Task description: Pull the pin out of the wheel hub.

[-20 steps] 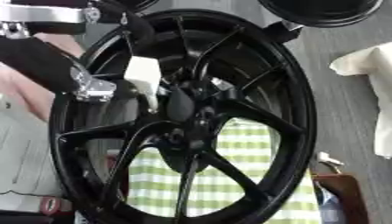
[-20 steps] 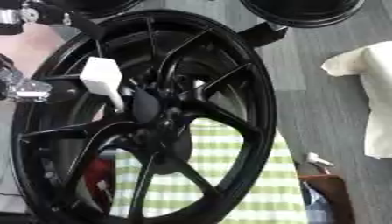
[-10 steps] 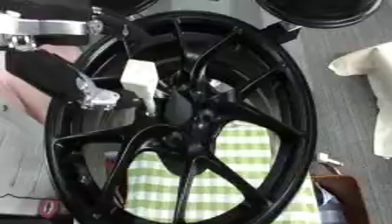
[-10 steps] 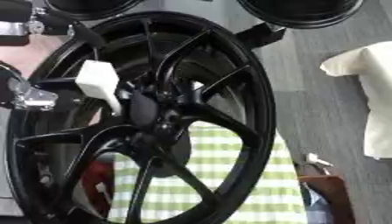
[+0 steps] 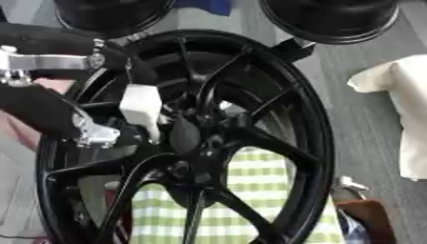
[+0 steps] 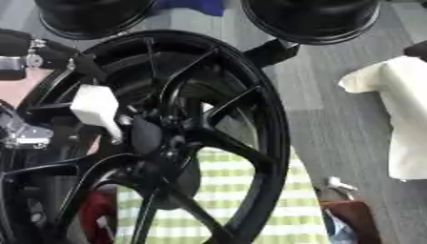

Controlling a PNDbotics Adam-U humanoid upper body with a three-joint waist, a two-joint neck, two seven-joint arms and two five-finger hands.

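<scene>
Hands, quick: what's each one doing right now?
Left hand: at the wheel hub beside a white piece; cannot tell whether its fingers are open or shut.
Right hand: not in view.

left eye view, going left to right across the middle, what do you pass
left arm → white block → wheel hub → wheel's right rim → cream cloth
</scene>
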